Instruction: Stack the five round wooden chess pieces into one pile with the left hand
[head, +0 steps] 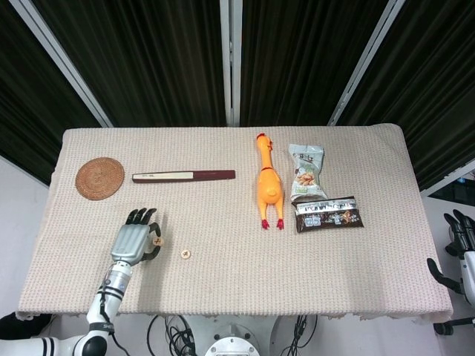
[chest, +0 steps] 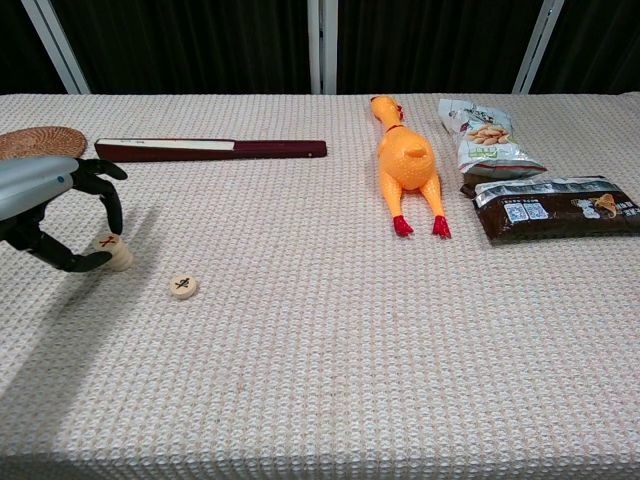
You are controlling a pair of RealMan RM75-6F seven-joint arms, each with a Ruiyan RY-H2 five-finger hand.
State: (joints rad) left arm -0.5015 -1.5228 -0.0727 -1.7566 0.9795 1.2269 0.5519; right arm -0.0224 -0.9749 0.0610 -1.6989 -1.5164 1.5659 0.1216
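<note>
A: Pile (chest: 112, 250) of round wooden pieces is sitting at my left hand (head: 135, 239), near the table's 8 o'clock corner in the head view. My fingers (chest: 110, 205) are curving down over it, thumb coming in from below, fingertips right at the top piece with its red mark. I'm keeping still at it, narrow grip.

B: Are you lifting it?

A: No, the pile is resting on the cloth (head: 223, 289). I'm not counting how many pieces are in it, too small to tell.

B: Any loose pieces?

A: One single piece (chest: 182, 286) is lying flat at 4 o'clock from the pile, near but apart, dark mark facing up.

B: Right hand?

A: Right hand (head: 460, 248) is hanging off the table's edge at 3 o'clock, fingers pointing up, apart, holding nothing.

B: Other stuff?

A: Woven coaster (head: 99, 178) is lying at 11 o'clock from my left hand. Closed fan (head: 183, 176) is lying lengthwise at 1 o'clock from it. Rubber chicken (head: 269, 185) is lying past centre, head toward 12. Snack bag (head: 307, 172) is just beside it at 3 o'clock, dark wrapper (head: 329, 213) is touching that bag's near end.
</note>
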